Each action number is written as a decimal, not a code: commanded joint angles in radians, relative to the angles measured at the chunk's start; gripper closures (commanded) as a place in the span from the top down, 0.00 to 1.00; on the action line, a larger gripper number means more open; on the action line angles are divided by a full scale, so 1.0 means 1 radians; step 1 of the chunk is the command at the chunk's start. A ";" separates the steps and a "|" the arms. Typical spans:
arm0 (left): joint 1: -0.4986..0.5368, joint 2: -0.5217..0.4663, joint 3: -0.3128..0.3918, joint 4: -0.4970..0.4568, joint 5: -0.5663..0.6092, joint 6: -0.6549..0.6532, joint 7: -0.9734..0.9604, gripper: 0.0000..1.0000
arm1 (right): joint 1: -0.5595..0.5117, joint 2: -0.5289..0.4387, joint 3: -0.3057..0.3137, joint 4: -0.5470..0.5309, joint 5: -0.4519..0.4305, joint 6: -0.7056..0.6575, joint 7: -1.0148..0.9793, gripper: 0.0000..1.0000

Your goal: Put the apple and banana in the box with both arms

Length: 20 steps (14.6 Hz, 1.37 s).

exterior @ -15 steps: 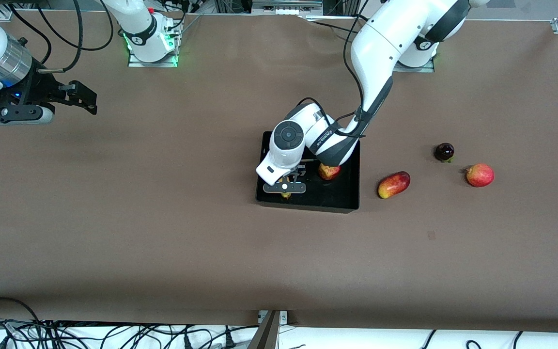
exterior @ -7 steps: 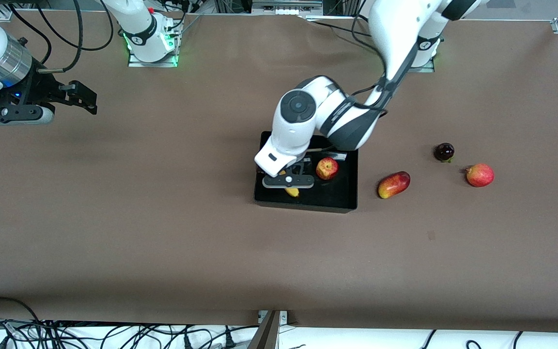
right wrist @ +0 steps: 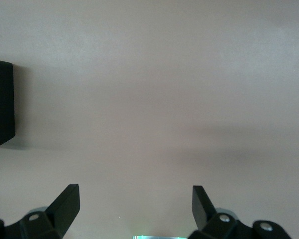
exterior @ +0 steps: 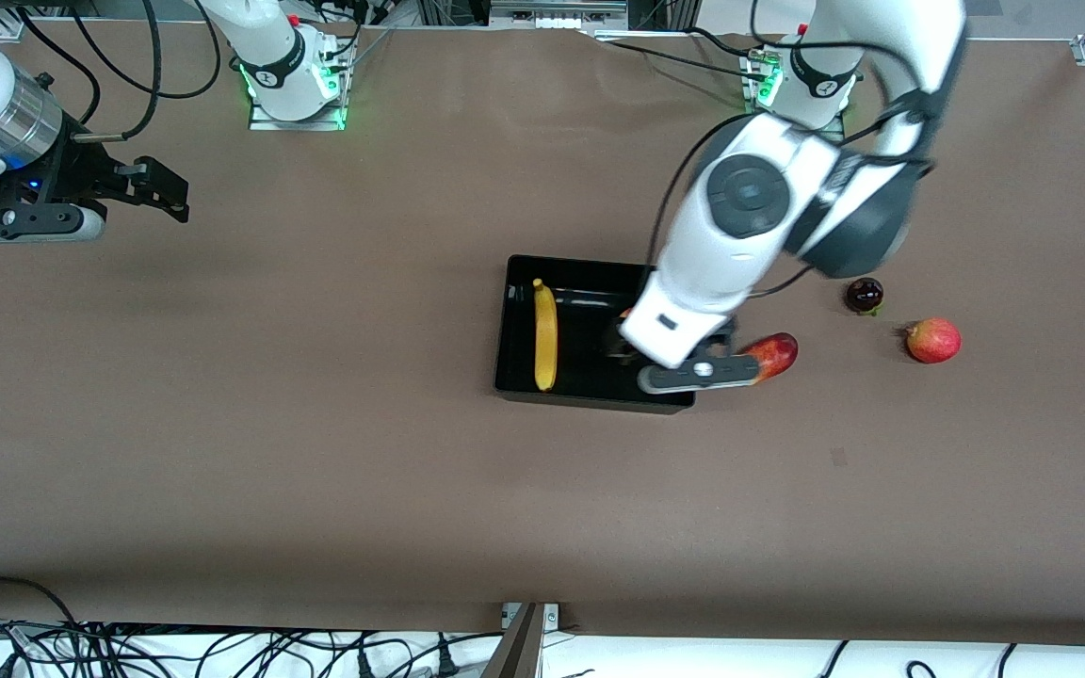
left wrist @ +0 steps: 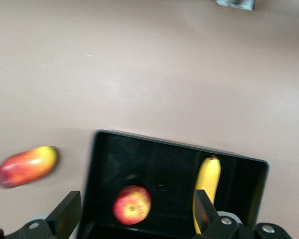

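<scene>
The black box (exterior: 516, 325) stands mid-table. The yellow banana (exterior: 544, 334) lies in it along the wall toward the right arm's end. In the left wrist view the banana (left wrist: 208, 181) and the red-yellow apple (left wrist: 132, 204) both rest on the floor of the box (left wrist: 179, 145), apart from each other. In the front view the left arm hides the apple. My left gripper (left wrist: 136, 206) hangs open and empty, high over the apple's end of the box. My right gripper (exterior: 161, 193) is open and empty, waiting over bare table at the right arm's end.
An elongated red-yellow fruit (exterior: 776, 353) lies on the table just outside the box, toward the left arm's end. Farther that way lie a dark round fruit (exterior: 864, 295) and a smooth red round fruit (exterior: 933, 340). The right wrist view shows two box corners (right wrist: 0, 104).
My left gripper has opened and let go of the banana, which now lies in the box. The left arm has risen and swung from the banana toward the apple's end. The right arm stayed still.
</scene>
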 commanded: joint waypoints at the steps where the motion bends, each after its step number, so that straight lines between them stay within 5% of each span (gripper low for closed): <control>1: 0.071 -0.101 -0.002 -0.029 -0.016 -0.076 0.022 1.00 | 0.003 0.003 0.000 0.013 -0.004 -0.014 -0.004 1.00; 12: 0.244 -0.339 -0.002 -0.064 -0.015 -0.385 0.341 1.00 | 0.003 0.003 0.000 0.013 -0.004 -0.015 0.005 1.00; 15: 0.287 -0.474 0.008 -0.185 -0.022 -0.394 0.459 1.00 | 0.004 0.001 0.005 0.013 -0.004 -0.014 0.005 1.00; 20: 0.291 -0.620 0.123 -0.331 -0.113 -0.396 0.640 1.00 | 0.004 0.001 0.005 0.013 -0.004 -0.015 0.005 1.00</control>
